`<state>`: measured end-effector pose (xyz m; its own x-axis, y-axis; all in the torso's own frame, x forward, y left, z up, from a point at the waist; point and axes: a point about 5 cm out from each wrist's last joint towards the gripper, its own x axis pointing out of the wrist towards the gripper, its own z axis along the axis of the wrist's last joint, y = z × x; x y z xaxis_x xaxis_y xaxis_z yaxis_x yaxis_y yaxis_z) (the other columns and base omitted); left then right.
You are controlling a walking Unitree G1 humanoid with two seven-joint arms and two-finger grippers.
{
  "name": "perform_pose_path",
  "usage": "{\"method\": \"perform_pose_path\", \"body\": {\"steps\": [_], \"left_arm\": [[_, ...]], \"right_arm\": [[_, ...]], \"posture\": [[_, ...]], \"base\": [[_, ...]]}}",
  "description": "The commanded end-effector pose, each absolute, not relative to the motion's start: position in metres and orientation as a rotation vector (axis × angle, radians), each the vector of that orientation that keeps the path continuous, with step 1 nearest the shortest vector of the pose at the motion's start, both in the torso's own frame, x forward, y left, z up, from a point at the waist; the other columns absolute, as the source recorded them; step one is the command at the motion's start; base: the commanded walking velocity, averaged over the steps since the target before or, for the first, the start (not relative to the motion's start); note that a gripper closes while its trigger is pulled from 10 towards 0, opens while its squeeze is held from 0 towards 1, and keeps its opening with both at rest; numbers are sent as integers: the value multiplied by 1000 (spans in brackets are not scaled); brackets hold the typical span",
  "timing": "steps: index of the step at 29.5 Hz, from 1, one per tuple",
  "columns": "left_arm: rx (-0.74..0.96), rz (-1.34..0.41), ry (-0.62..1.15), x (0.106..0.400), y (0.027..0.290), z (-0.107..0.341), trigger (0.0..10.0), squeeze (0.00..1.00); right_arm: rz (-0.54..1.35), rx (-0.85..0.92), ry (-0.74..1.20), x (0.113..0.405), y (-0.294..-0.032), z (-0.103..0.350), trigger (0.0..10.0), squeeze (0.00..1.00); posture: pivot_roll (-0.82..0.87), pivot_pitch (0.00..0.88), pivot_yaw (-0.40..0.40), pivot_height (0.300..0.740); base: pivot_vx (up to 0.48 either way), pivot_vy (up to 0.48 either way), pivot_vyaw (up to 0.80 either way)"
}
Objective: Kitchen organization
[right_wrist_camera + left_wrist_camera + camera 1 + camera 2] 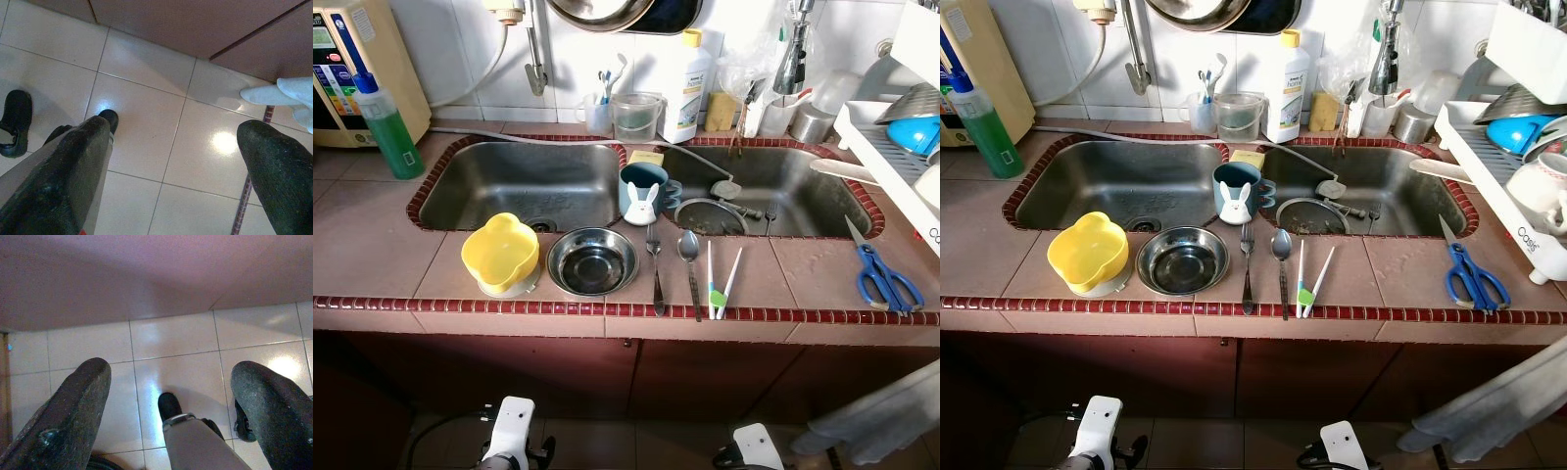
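both my left pincer (171, 416) and right pincer (171, 181) hang spread above the floor; on the bench's near edge the steel bowl (592, 261) looks light, stiff, slippery; i'd pinch its rim, beside the yellow bowl (499, 255).

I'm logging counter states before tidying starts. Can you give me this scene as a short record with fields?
place: tiled counter with double sink
front row: yellow bowl, steel bowl, fork, spoon, chopsticks
on sink divider: blue cup
counter's right: scissors
counter's left: green bottle
left gripper: open, hanging low over floor
right gripper: open, hanging low over floor
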<state>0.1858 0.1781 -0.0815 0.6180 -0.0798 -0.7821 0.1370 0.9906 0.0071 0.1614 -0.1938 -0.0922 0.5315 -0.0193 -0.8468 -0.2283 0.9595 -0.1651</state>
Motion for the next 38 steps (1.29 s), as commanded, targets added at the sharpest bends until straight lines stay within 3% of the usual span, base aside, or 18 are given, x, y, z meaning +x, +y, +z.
{"method": "perform_pose_path", "body": {"steps": [1,38], "left_arm": [[75,-123,895,185,181,-81,10000,0],[92,-118,889,186,182,-81,10000,0]], "right_arm": [[125,-271,1009,161,-194,-92,10000,0],[123,-280,1003,162,-194,-92,10000,0]], "posture": [[-1,0,-9,740],[-2,0,-7,740]], "base": [[0,0,0],[0,0,0]]}}
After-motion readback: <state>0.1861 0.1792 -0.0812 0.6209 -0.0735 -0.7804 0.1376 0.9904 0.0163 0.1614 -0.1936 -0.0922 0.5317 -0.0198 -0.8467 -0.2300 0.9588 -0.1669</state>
